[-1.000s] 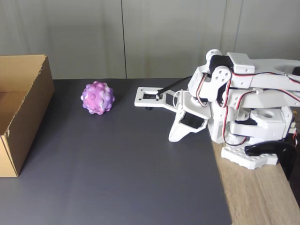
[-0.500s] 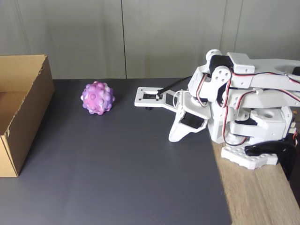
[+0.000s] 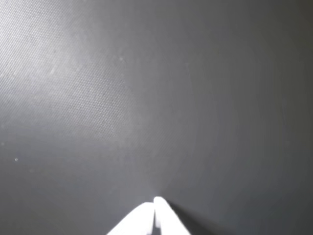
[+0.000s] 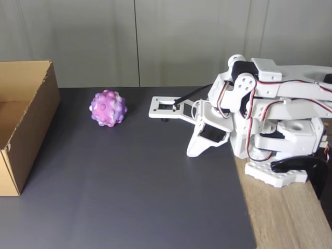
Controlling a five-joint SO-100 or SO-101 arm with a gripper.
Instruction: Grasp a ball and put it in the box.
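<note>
The ball (image 4: 108,108) sits on the dark mat (image 4: 140,181), well off to the left of my jaws in the fixed view and a little farther back — nothing touches it, and it stands free on its knobs. Its marbled purple, pink and white show plainly there.

Farther left again, past the ball, the box (image 4: 31,122) stands at the mat's left edge with its open top up and its near corner toward me; ball and box are apart, with bare mat between them.

My gripper (image 4: 193,152) hangs folded in close to my own base, tips pointing nearly level out over the mat on the right side of the fixed view. In the wrist view the gripper (image 3: 155,201) shows as two white tips pressed together at the bottom edge, no gap between them and nothing caught in them — jaws clenched on air. Ahead of them lies only the grey weave of the mat (image 3: 146,98).

My arm (image 4: 270,114) is bunched up over its base, which stands on the wooden table (image 4: 285,218) just right of the mat.
</note>
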